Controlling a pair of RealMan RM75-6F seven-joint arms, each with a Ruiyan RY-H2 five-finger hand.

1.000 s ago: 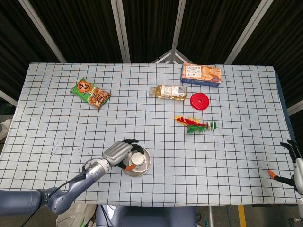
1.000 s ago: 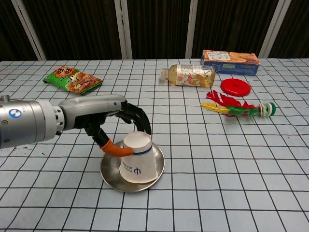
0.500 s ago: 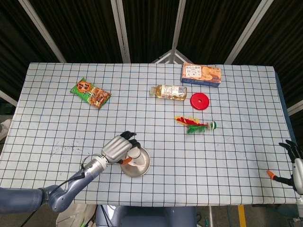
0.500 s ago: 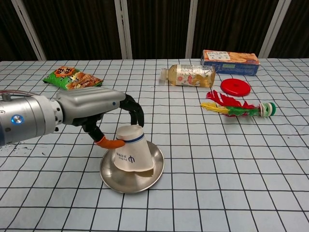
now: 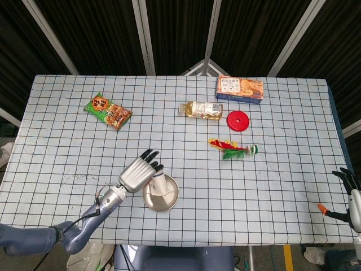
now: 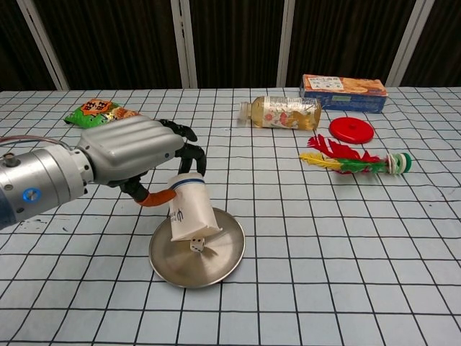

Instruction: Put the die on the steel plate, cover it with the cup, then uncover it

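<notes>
My left hand grips a white paper cup, mouth down and tilted, lifted off the steel plate. A small white die lies on the plate just under the cup's rim, plain in the chest view. In the head view the cup hides the die. My right hand hangs at the table's far right edge with its fingers apart and nothing in it.
Further back lie a green snack bag, a lying drink bottle, a biscuit box, a red disc and a feathered shuttlecock. The checked cloth ends close in front of the plate.
My left hand closed on the cup that covered the die, then tipped and raised it off the plate. The die now shows. My right hand stayed put.
</notes>
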